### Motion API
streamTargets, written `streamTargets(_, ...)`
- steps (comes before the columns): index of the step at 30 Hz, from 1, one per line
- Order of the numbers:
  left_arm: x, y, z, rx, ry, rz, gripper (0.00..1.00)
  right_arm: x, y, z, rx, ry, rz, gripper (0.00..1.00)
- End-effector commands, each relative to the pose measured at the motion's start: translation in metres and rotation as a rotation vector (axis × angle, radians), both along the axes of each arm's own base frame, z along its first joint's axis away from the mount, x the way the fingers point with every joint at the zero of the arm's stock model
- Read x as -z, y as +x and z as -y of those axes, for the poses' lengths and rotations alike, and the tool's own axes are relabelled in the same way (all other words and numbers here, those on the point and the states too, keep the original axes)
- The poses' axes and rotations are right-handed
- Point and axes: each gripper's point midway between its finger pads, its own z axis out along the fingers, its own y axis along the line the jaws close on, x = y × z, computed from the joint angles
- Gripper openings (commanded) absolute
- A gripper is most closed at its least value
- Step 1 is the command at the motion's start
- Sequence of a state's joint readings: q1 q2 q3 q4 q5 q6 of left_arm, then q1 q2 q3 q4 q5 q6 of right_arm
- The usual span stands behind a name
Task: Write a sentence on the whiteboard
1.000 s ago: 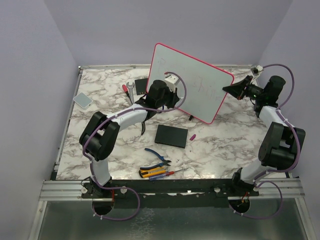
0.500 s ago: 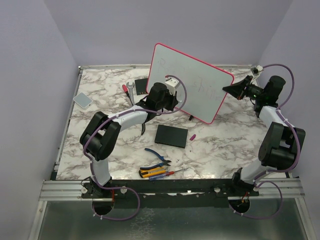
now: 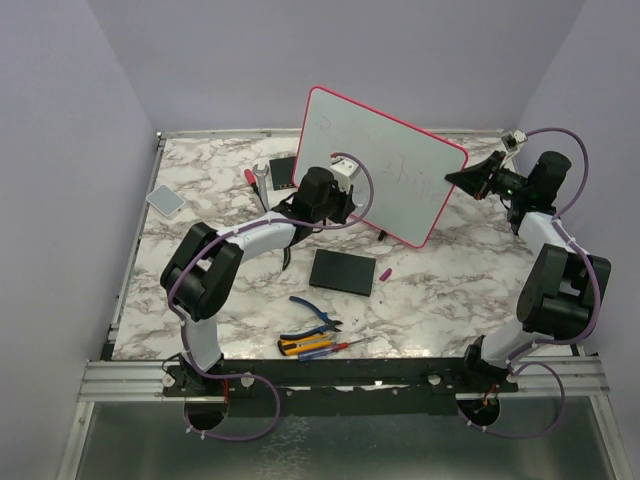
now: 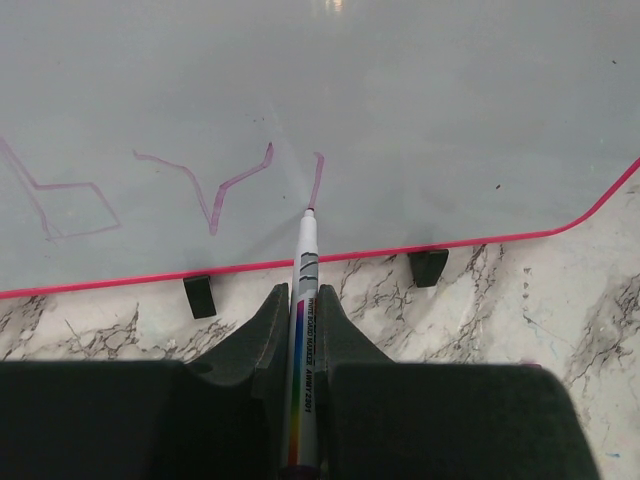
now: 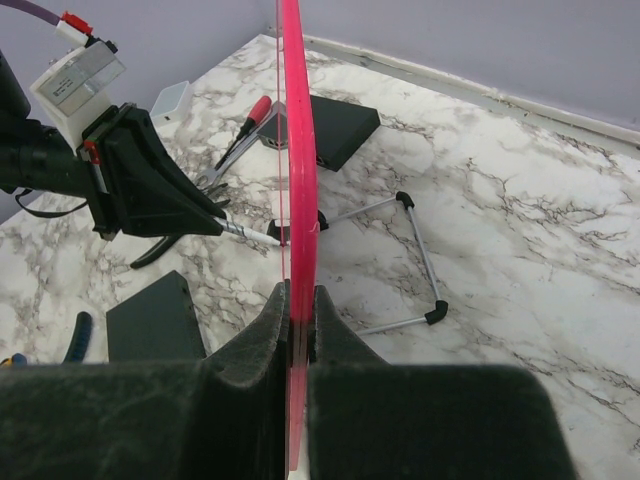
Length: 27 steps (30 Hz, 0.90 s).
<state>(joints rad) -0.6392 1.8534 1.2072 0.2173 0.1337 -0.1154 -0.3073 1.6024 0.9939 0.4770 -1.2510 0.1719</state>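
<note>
Two grips: right claw [image 5: 298, 292] pinches the rim [image 5: 296, 150] of the stiff, probably light whiteboard [image 3: 390, 160], while left claw [image 4: 300, 300] clamps a marker [image 4: 305, 255] against its slick face.

Rainbow-labelled marker [image 4: 302, 345] clamped in left gripper [image 4: 303, 293], tip touching whiteboard [image 4: 420, 100] under pink stroke, sentence [image 4: 215, 190] strokes further left, black feet [image 4: 198, 296] on marble table [image 4: 565, 295]
</note>
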Motion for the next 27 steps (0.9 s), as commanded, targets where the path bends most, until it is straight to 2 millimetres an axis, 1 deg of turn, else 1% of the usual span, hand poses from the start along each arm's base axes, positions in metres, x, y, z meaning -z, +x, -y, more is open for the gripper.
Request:
streamTargets(1, -0.026, 0.004, -0.001, -0.024, -0.026, 0.043, 0.00, 0.021, -0.002, -0.009, -0.020, -0.009, -0.045, 0.01)
streamTargets(7, -0.057, 0.002, -0.003, -0.034, -0.068, 0.086, 0.00, 0.021, -0.002, -0.008, -0.020, -0.009, -0.045, 0.01)
streamTargets(13, -0.075, 0.004, -0.001, -0.037, -0.094, 0.113, 0.00, 0.020, -0.002, -0.009, -0.020, -0.009, -0.043, 0.01)
streamTargets(18, -0.080, 0.008, 0.006, -0.024, -0.120, 0.110, 0.00, 0.020, -0.002, -0.009, -0.020, -0.009, -0.044, 0.00)
streamTargets(27, -0.075, 0.013, 0.014, -0.015, -0.130, 0.100, 0.00, 0.020, -0.002, -0.009, -0.021, -0.008, -0.045, 0.01)
